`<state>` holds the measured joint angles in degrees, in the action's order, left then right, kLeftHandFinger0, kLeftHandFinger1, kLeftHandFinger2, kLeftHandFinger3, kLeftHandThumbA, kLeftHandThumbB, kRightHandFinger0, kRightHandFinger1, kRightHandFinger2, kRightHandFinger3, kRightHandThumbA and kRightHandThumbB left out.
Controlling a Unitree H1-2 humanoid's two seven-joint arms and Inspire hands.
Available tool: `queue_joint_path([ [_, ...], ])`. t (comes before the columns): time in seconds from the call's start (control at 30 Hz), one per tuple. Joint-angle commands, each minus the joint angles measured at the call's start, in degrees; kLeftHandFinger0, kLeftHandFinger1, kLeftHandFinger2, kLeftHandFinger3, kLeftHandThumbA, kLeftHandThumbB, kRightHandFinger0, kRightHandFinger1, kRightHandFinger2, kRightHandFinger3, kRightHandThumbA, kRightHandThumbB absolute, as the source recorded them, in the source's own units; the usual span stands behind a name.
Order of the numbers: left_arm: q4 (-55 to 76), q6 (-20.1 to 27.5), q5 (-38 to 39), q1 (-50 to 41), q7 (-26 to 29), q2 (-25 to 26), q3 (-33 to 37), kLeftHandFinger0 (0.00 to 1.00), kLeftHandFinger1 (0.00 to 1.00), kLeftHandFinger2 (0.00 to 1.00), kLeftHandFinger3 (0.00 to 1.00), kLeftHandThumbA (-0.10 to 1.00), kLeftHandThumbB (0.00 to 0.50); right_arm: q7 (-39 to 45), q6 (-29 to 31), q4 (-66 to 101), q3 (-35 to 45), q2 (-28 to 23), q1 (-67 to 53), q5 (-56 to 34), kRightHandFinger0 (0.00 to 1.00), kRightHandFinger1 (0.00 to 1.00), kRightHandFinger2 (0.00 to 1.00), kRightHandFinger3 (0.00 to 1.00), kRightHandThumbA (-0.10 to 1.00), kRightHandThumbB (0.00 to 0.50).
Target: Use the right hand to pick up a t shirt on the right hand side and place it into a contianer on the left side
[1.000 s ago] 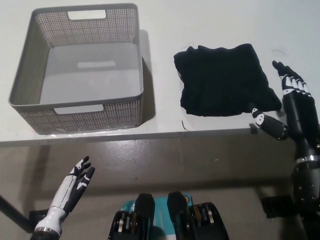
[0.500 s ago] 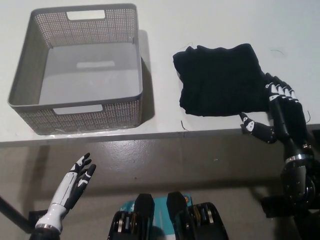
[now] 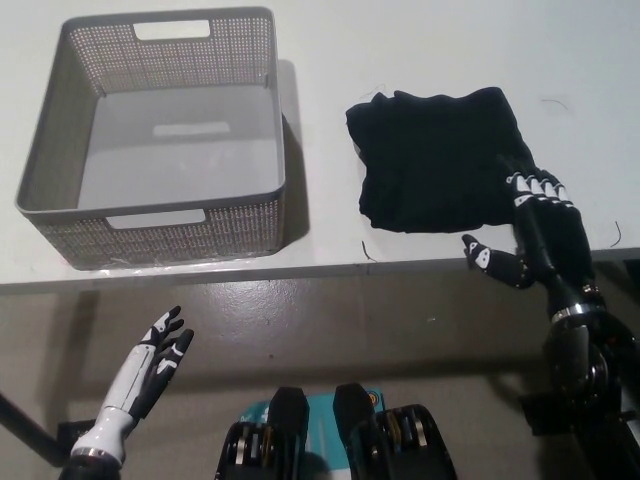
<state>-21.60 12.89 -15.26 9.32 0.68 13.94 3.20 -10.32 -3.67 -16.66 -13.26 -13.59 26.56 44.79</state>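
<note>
Now reaching: the right hand [image 3: 528,225], fingers spread and empty, sits at the near right corner of the folded t shirt [image 3: 440,160] on the table [image 3: 420,60]; next it must close on cloth, then carry it to the container [image 3: 155,135]

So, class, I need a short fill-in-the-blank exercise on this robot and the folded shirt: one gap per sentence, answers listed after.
1. The black t-shirt lies folded on the white ____.
2. The grey basket has ____ inside it.
3. The right hand is at the shirt's near-right ____.
4. The left hand hangs open, ____ the table edge.

Answers: table; nothing; corner; below
</note>
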Motion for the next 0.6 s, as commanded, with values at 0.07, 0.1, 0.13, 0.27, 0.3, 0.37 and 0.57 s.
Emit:
queue_joint_path([
  [0.07,1.53,1.45,0.01,1.66,0.27,0.54,0.06,0.87,0.89,0.98,1.0,1.0,0.343,-1.94,0.52,-0.32,-0.5,0.32,4.32,0.49,1.0,1.0,1.0,1.0,0.8,0.5],
  [0.1,1.49,1.55,0.03,1.72,0.2,0.67,0.04,0.86,0.88,0.98,1.0,1.0,0.348,-2.19,0.52,-0.53,-0.89,0.68,4.91,0.83,1.0,1.0,1.0,1.0,0.81,0.5],
  [0.13,1.41,1.61,-0.04,1.77,0.27,0.63,0.06,0.86,0.88,0.98,1.0,1.0,0.34,-2.19,0.52,-0.64,-0.87,0.87,5.13,0.61,1.0,1.0,1.0,1.0,0.8,0.5],
  [0.27,1.5,1.44,-0.18,2.06,0.13,0.67,0.19,0.85,0.88,0.98,1.0,1.0,0.352,-2.93,1.1,-1.52,-1.29,1.32,5.88,0.6,1.0,1.0,1.0,1.0,0.77,0.5],
  [0.3,1.54,1.41,-0.3,2.16,0.21,0.68,0.19,0.84,0.87,0.97,1.0,1.0,0.356,-3.39,1.39,-1.84,-1.4,1.57,6.07,0.66,1.0,1.0,1.0,1.0,0.76,0.5],
  [0.37,1.46,2.01,-0.4,2.16,0.6,0.62,0.12,0.82,0.86,0.96,1.0,1.0,0.362,-4.71,2.5,-3.25,-1.49,1.89,6.48,0.42,1.0,1.0,1.0,1.0,0.73,0.5],
  [0.57,2.29,0.59,0.06,2.52,-0.5,0.92,0.1,0.84,0.88,0.98,1.0,1.0,0.374,-4.81,2.57,-4.69,-1.59,2.26,6.96,0.12,1.0,1.0,1.0,1.0,0.74,0.5],
])
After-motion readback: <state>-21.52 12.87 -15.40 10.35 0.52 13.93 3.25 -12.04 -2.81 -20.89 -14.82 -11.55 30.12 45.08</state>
